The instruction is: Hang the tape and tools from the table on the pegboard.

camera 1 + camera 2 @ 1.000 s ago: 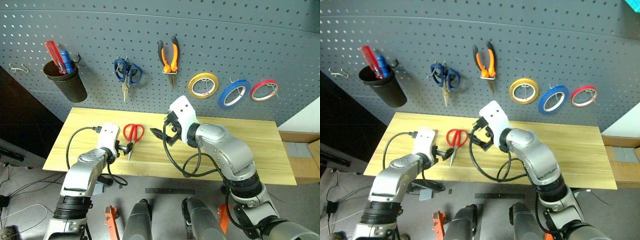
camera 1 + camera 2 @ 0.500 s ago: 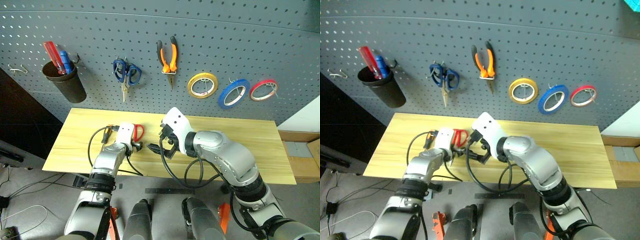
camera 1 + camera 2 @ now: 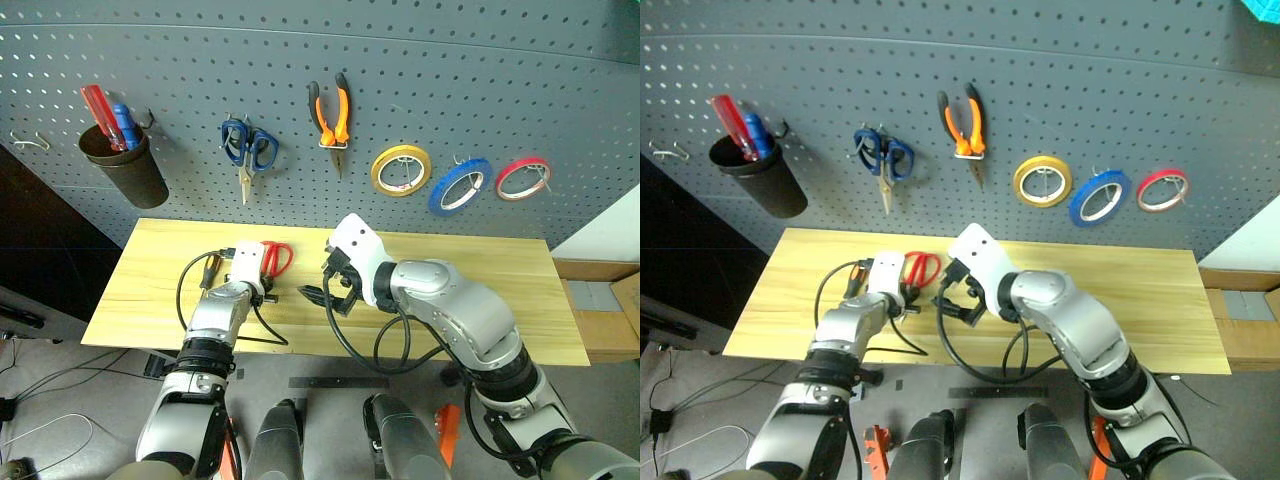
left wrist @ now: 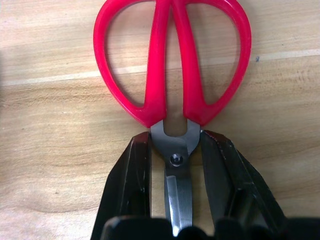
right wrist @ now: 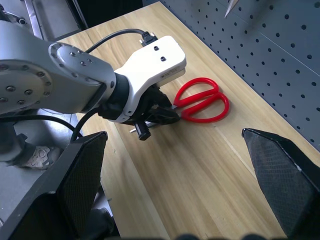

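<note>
Left end effector point(image 4: 175, 165) has moved to the right over the table point(image 3: 520, 300) and closed on the red scissors point(image 4: 170, 65) at the pivot; they lie flat, not yet lifted. Right end effector point(image 5: 175, 170) hovers near, fully open, empty. Judgement: grasp made; lift to pegboard point(image 3: 450, 80) next.

Even, fairly bright indoor light falls from above on the worktop point(image 3: 480, 290) and the pegboard point(image 3: 450, 80) — no hard glare anywhere. Shadows stay soft: the hanging rings and pliers cast faint ones downward on the panel, and the floor at the lower left lies dim. The head views bow at the edges, so the pegboard's rows of holes curve. In the left wrist view the red scissors point(image 4: 170, 65) and wood grain are crisp — a pale sheen runs along the blade.
</note>
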